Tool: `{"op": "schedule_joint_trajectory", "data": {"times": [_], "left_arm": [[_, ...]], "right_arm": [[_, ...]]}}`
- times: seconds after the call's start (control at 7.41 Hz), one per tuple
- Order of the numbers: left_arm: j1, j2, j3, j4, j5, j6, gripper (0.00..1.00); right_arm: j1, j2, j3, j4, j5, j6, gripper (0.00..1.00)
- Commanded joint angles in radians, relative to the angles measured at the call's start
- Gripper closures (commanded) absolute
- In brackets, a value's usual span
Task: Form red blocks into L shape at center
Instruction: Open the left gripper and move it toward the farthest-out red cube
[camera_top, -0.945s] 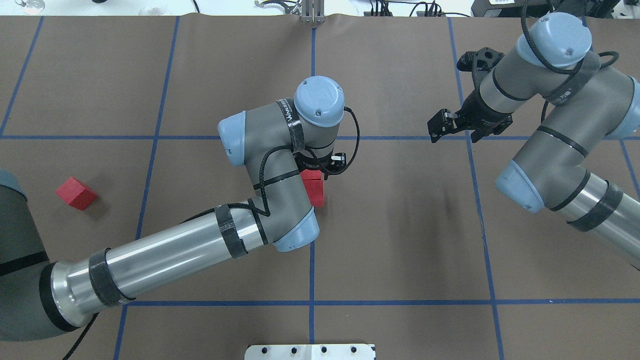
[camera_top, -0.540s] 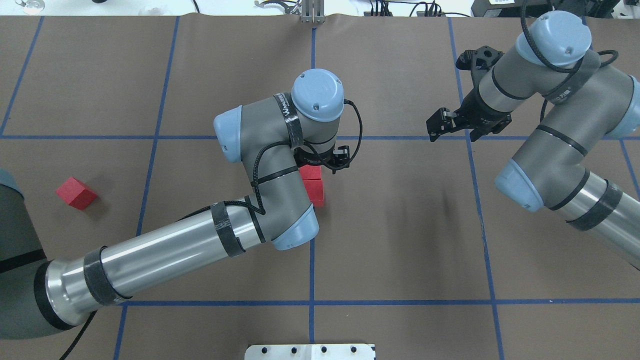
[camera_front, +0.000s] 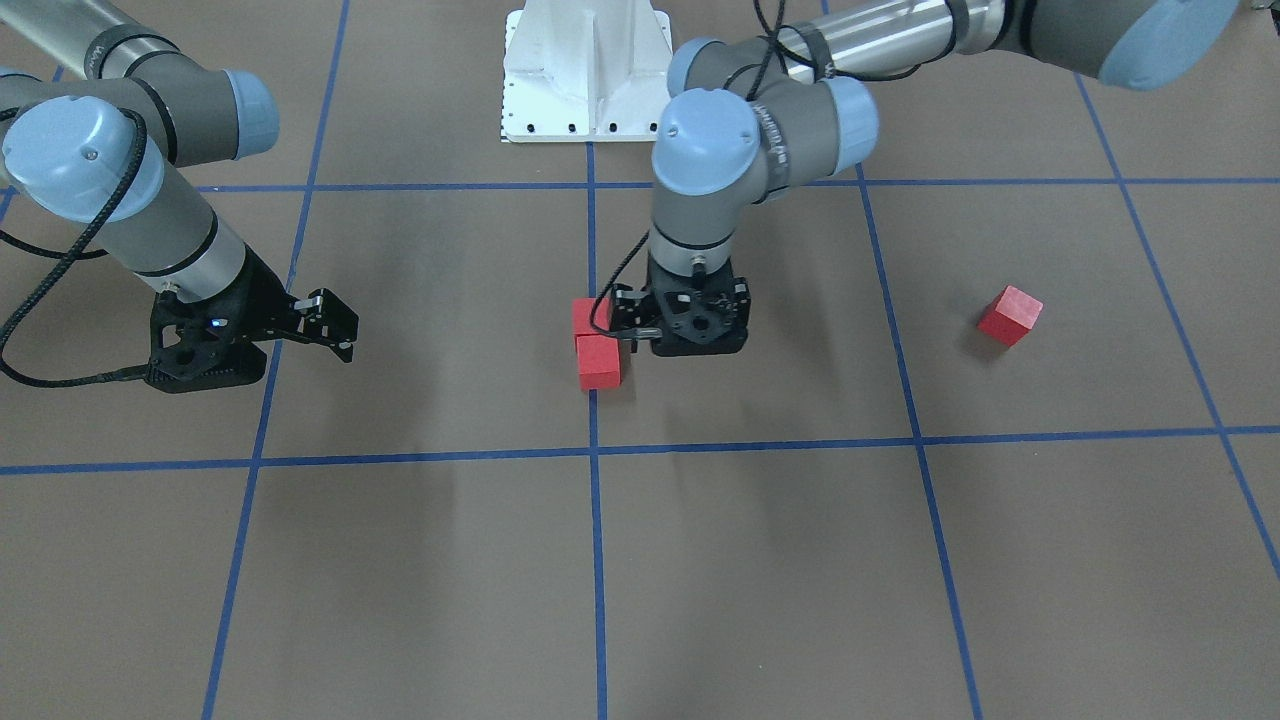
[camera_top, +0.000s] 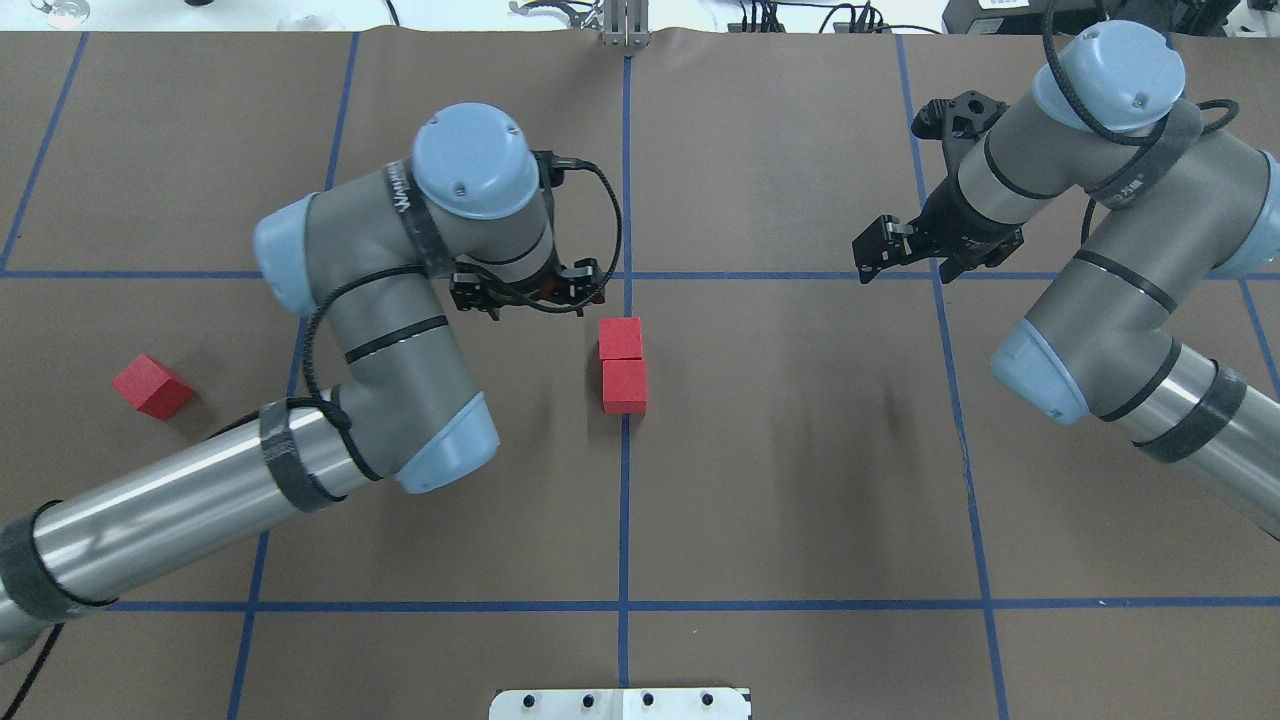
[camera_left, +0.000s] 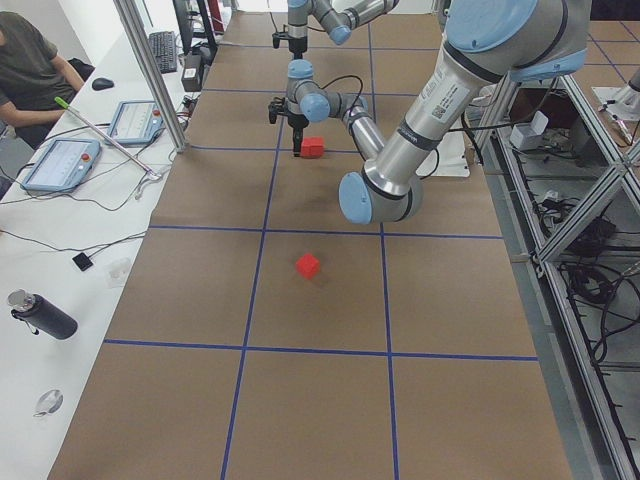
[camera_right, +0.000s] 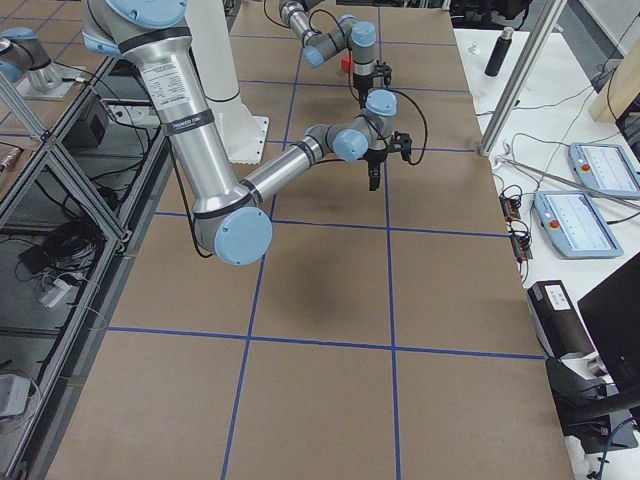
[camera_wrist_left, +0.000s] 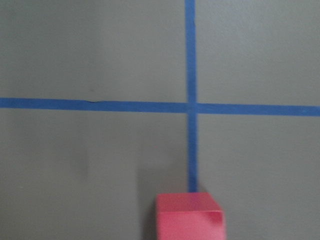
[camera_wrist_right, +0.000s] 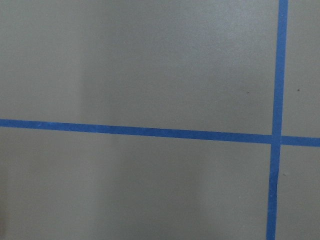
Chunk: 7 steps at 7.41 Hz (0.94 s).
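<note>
Left gripper (camera_top: 527, 290) hangs empty, seemingly spread open, near the two touching red blocks (camera_top: 624, 386) at the center (camera_top: 624, 450).

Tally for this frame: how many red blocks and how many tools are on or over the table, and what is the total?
Red blocks: 3, a touching pair and a lone block
Tools: 2, left tool and right tool
Total: 5

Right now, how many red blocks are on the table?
3. Two touch end to end on the middle blue line: the far block and the near block. The lone block sits apart on the robot's left. None looks hidden.
</note>
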Motion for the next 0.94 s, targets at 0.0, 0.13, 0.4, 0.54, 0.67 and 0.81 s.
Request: {"op": "schedule_joint_trajectory", "data": {"times": [0.0, 0.13, 0.4, 0.54, 0.67, 0.81], "left_arm": [[-0.101, 0.23, -0.158, -0.017, -0.015, 0.257, 0.0], [-0.173, 0.317, -0.163, -0.088, -0.109, 0.474, 0.0], [-0.296, 0.488, -0.168, -0.202, -0.231, 0.815, 0.0], [-0.316, 0.535, -0.168, -0.214, -0.229, 0.931, 0.0], [-0.318, 0.598, -0.177, -0.228, -0.226, 0.955, 0.0], [-0.318, 0.649, -0.184, -0.268, -0.231, 1.002, 0.0]], "right_arm": [[0.0, 0.0, -0.002, 0.0, -0.002, 0.0, 0.0], [0.0, 0.002, 0.0, 0.0, -0.002, 0.002, 0.0], [0.0, 0.0, 0.001, 0.0, -0.002, 0.002, 0.0], [0.0, 0.003, 0.0, 0.0, -0.006, 0.002, 0.0], [0.0, 0.006, 0.0, 0.0, -0.008, 0.008, 0.0], [-0.001, 0.006, 0.0, 0.0, -0.008, 0.008, 0.0]]}}
